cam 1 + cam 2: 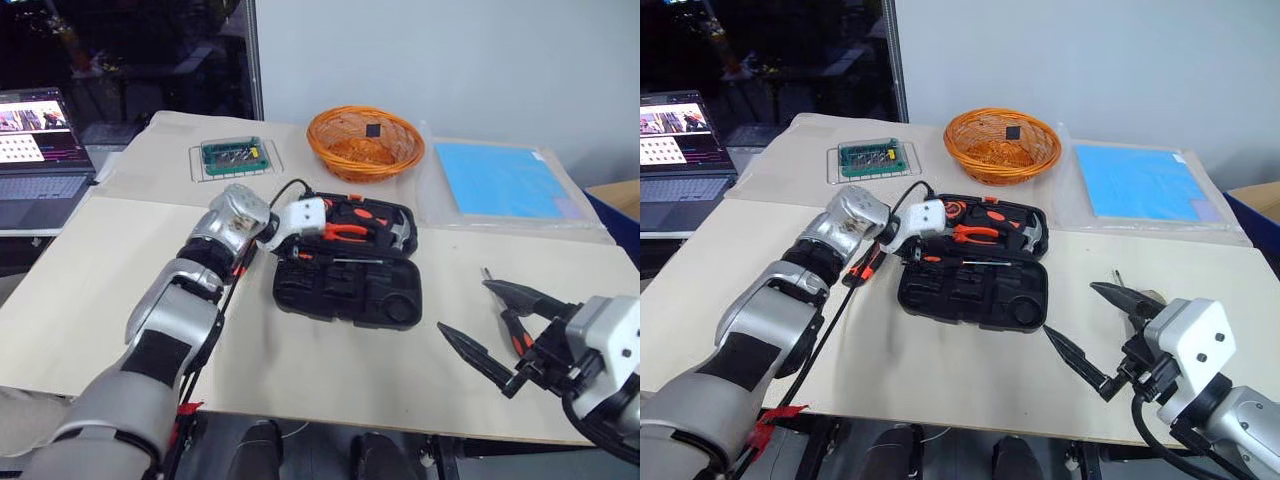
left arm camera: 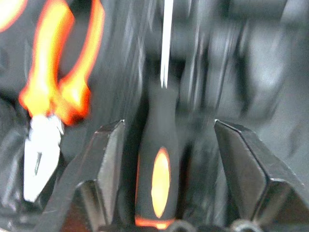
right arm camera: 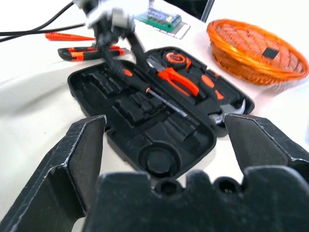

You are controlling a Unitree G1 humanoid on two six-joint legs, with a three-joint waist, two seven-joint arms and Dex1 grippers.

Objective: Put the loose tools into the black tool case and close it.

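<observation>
Reaching left end effector (image 3: 116,46) over open black tool case (image 3: 145,130)

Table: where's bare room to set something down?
Free: the table left of the left arm, and the front strip between tool case and right gripper. Crowded: behind the case, near wicker basket, bit holder, blue sheet.

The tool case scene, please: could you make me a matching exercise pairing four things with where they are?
Things:
1. pliers
2. wicker basket
3. green bit holder
4. blue sheet

Places:
A. far right of the table
B. inside the open black tool case
C. beyond the case, near the table's far edge
D. left of the basket

Pairs: 1-B, 2-C, 3-D, 4-A
</observation>
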